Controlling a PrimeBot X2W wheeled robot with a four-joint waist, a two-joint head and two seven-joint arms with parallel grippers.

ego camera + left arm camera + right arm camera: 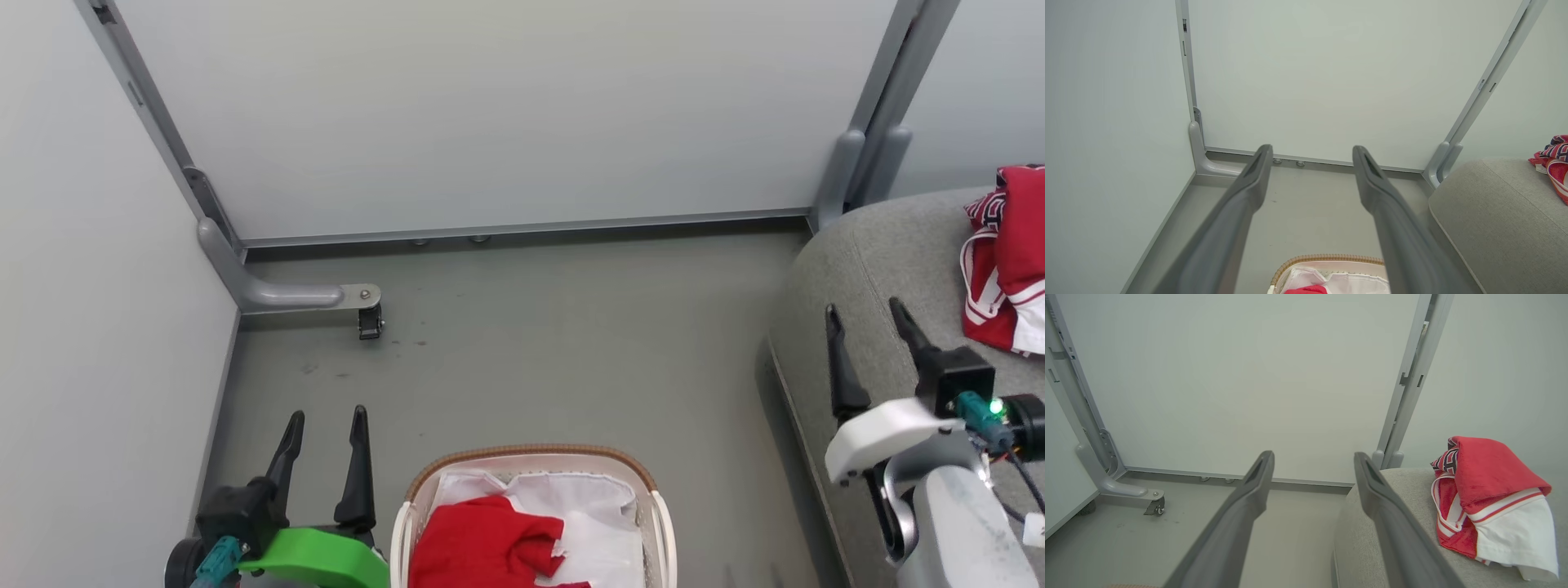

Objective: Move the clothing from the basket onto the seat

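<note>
Left end effector (327,414) and right end effector (864,307) spread wide, empty. Red garment (482,543) in basket (531,452) looks soft, light, floppy; pinch bunched middle fold, not white lining (604,500).

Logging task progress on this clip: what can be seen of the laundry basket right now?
The basket is oval, of white plastic with a brown woven rim, standing upright on the grey floor; its near part is cut off by the picture's edge. A rumpled white cloth lining covers the inside, and a crumpled red garment lies in its left half. The open left gripper hovers beside it, apart.
</note>
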